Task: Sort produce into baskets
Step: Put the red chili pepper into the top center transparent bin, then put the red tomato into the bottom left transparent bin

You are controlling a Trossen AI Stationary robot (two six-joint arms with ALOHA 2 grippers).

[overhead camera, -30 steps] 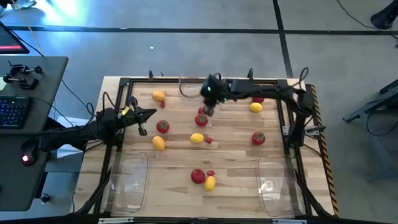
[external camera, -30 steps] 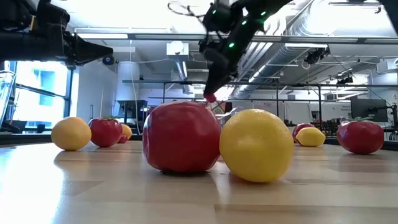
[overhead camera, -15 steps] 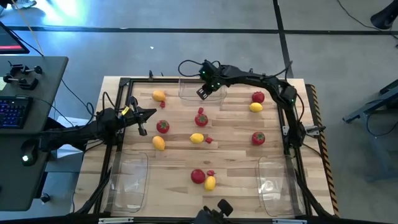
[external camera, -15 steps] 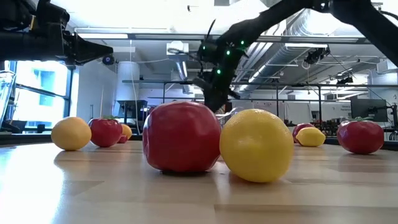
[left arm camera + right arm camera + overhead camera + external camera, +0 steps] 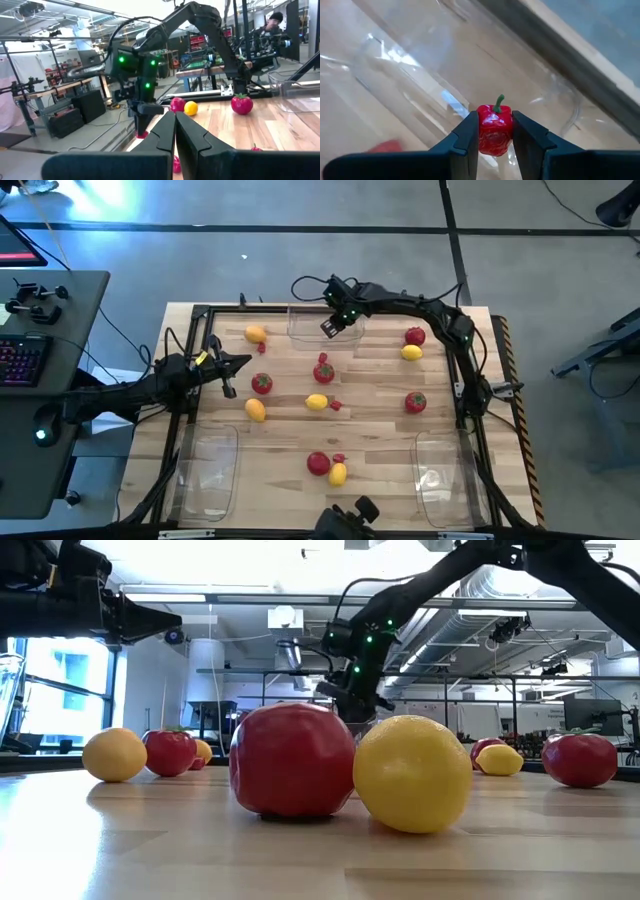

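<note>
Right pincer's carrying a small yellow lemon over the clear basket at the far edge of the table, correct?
Not quite: the right pincer holds a small red fruit with a green stem, not a yellow lemon. The right wrist view shows it clamped between the fingers, above the clear basket at the far edge.

big red tomato [image 5: 291,760] at centre front on the wooden table [image 5: 200,850]. large yellow lemon [image 5: 412,773] touching its right side. further back, left of it: yellow lemon [image 5: 114,755], red tomato [image 5: 170,751]. far right: red tomato [image 5: 579,759], small lemon [image 5: 499,759]. right gripper [image 5: 350,705] hangs behind, above the tomato.
</note>
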